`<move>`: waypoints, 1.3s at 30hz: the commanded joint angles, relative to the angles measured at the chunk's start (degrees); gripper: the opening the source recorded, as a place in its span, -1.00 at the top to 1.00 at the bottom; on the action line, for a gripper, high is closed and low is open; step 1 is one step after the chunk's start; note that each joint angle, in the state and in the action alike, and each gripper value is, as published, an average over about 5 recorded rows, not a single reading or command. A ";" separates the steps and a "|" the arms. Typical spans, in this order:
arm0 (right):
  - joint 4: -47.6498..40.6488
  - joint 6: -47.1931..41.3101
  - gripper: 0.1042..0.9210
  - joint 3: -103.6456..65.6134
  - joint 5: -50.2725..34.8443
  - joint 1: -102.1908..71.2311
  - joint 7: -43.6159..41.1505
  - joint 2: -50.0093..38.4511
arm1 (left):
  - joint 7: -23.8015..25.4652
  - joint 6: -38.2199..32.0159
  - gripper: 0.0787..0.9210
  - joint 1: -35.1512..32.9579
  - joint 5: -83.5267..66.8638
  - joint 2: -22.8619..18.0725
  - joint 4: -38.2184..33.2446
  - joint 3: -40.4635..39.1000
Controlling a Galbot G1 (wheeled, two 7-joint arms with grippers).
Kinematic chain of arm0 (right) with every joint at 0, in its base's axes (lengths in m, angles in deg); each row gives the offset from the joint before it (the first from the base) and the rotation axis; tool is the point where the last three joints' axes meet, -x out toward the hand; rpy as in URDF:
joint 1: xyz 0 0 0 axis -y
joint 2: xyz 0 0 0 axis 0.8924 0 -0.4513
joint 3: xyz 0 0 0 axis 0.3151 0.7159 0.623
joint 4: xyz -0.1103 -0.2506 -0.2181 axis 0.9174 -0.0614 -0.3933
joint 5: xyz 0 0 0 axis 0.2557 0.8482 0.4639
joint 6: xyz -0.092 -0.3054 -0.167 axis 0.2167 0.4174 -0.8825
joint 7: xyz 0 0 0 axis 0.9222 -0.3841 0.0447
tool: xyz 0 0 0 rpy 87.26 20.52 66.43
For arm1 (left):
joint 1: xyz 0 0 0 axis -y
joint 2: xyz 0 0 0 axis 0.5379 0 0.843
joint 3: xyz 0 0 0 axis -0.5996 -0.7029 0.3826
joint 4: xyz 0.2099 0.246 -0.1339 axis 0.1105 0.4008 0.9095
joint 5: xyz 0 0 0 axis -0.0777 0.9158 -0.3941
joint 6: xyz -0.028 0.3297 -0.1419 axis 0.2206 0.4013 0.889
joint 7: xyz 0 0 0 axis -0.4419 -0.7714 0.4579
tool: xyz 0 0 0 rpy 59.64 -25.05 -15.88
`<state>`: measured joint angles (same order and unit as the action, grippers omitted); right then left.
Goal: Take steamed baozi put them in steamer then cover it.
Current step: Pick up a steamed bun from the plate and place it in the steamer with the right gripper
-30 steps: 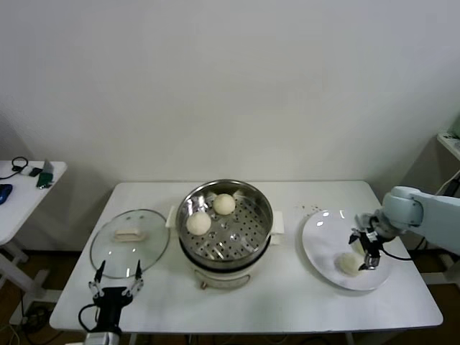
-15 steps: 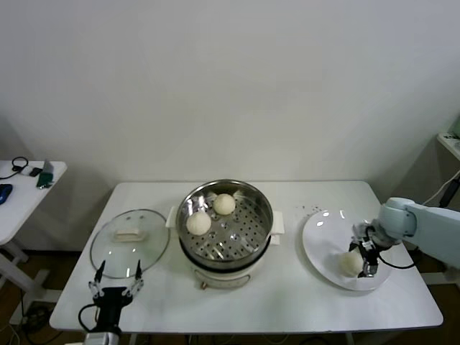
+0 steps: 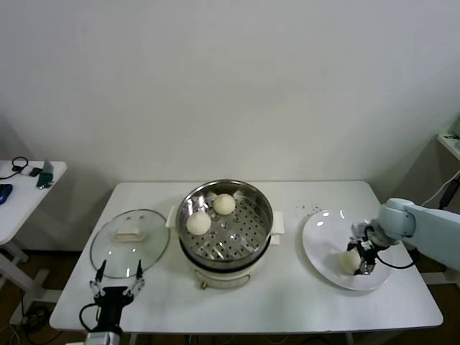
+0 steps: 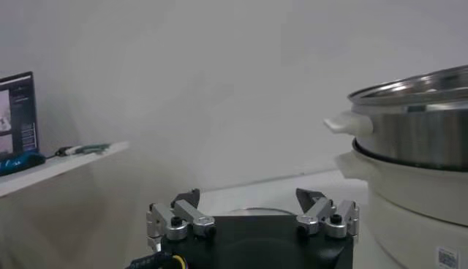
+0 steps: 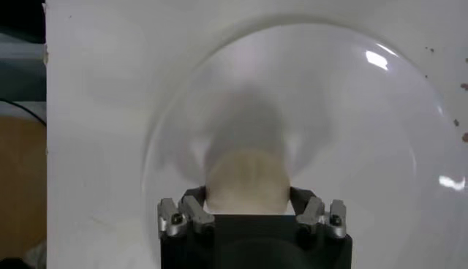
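On the white plate (image 3: 325, 244) at the right side of the bench (image 3: 287, 302), we see the right end effector (image 3: 361, 260) lowered over a bun (image 3: 349, 262). In the right wrist view its two fingers (image 5: 191, 213) stand on either side of that bun (image 5: 246, 183), close against its flanks, though we cannot tell whether they already press into the dough or merely flank it. The bun is round, so it has no long axis to speak of; its domed top faces up and its flat underside rests on the plate (image 5: 380, 146).

Near the middle of the bench sits the steamer (image 3: 225, 228), a shiny steel pot on a white base with side handles, its open mouth facing straight up. Two buns lie on the perforated tray inside: one (image 3: 224, 204) toward the back rim and another (image 3: 198, 223) nearer the left wall, apart from each other, both dome up.

To the left of the steamer the glass lid (image 3: 130, 243) lies flat on the bench with its pale handle on top, well apart from the pot.

At the front left edge of the bench the left end effector (image 3: 116, 279) is parked, its fingers spread wide and holding nothing. From the left wrist view those fingers (image 4: 184, 212) stand apart, with the steamer's steel wall (image 4: 417, 124) and white base off to one side.
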<state>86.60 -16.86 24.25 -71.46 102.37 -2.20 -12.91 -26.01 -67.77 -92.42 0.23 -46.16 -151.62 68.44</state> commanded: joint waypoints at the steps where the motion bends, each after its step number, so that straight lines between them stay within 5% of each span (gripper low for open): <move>1: -0.73 4.36 -0.55 -0.50 1.29 3.22 -3.32 0.38 | -0.01 -0.02 -0.77 -0.02 0.08 -0.08 -0.05 -0.10; 19: 2.97 31.55 -0.47 12.97 0.05 42.65 -10.30 16.08 | -0.05 -0.01 -0.77 -0.20 0.91 -0.65 -0.71 -0.67; 32: 18.11 30.36 -0.49 6.80 -0.90 43.25 -8.03 30.09 | -0.13 -0.22 -0.77 -0.80 1.08 -0.89 -1.50 -0.69; 39: 17.39 29.18 -0.49 7.48 3.57 34.90 -7.04 37.84 | -0.17 -0.39 -0.77 -1.36 1.15 -0.89 -2.23 -0.63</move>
<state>99.84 11.25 32.16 -70.95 140.83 -9.81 13.82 -26.17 -68.10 -93.54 1.34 -46.86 -153.48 67.78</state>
